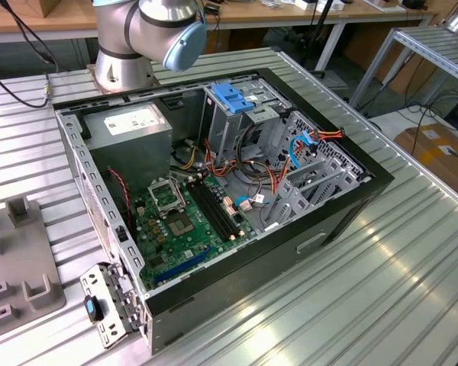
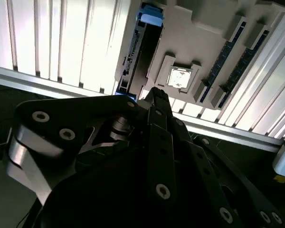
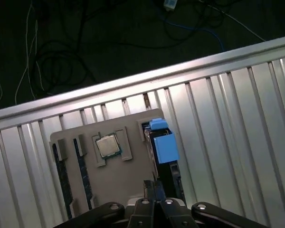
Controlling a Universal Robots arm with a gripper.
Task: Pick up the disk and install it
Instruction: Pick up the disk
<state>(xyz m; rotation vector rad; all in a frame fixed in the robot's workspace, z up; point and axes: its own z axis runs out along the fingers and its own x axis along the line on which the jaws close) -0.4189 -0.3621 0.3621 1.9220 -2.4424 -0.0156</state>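
The flat silver-metal disk with blue side rails [image 3: 164, 145] stands on edge in a grey plastic fixture tray [image 3: 114, 175] (nine o'clock of the open black computer case [image 1: 351, 206] in the exterior view). The black end effector [image 3: 151, 184], tips together and empty, hovers beside the disk's near end, roughly in line with its long axis.

A robotics or electronics workshop-lab; across the exterior view a ribbed aluminium counter [image 1: 382, 290] carries an opened black desktop computer case [image 1: 343, 213] at centre, its green circuit board [image 1: 183, 221] bared; a silver-and-blue robot arm base [image 1: 130, 46] stands at upper left; long wooden workbenches [image 1: 30, 19] line the top edge; a brown cardboard box [image 1: 435, 149] sits on the floor at right; loose black cables [image 3: 52, 61] trail over dark floor in the first wrist view.
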